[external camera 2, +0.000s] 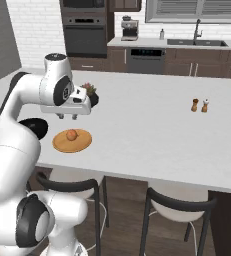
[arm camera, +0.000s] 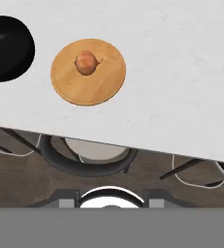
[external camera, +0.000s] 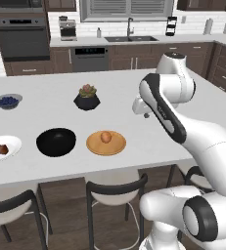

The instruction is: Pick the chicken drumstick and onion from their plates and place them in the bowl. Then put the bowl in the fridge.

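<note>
The onion sits on the wooden plate, right of the black bowl. It is round and might roll off if bumped. The gripper hangs above, holding nothing; it is open.

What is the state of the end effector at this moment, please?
End effector: above the white counter, not touching the round orange-tan onion or anything else; open.
</note>
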You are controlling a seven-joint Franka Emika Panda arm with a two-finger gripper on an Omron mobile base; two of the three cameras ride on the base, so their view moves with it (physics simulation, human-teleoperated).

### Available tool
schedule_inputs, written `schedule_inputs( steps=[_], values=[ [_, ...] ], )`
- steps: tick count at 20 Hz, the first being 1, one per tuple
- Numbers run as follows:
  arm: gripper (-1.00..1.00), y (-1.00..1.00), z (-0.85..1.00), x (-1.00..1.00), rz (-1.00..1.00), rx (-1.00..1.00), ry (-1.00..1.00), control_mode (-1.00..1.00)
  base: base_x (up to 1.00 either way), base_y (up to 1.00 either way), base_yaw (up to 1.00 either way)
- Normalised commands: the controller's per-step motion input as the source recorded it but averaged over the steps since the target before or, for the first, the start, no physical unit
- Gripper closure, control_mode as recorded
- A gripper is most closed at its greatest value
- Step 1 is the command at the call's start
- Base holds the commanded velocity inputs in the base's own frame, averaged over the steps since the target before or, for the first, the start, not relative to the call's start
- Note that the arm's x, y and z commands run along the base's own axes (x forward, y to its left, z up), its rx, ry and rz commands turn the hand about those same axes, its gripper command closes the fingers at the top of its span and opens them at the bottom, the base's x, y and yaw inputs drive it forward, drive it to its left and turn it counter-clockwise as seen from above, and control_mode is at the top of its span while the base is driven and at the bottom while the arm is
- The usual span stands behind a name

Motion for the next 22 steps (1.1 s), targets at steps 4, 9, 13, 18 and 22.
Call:
schedule_inputs(
  steps=[4, 9, 13, 18, 22],
  values=[
    [-1.0, 0.02, 0.0, -0.2, 0.0, 0.0, 0.0, -1.0, 0.0, 0.0, 0.0],
    [-1.0, 0.22, -0.11, -0.12, 0.0, 0.09, 0.0, -1.0, 0.0, 0.0, 0.0],
    [-1.0, 0.47, -0.5, 0.04, 0.0, 0.04, 0.01, -1.0, 0.0, 0.0, 0.0],
    [-1.0, 0.49, -0.8, 0.63, 0.0, 0.04, 0.17, -1.0, 0.0, 0.0, 0.0],
    [-1.0, 0.27, -0.5, 1.0, 0.0, -0.01, 0.16, -1.0, 0.0, 0.0, 0.0]
  ],
)
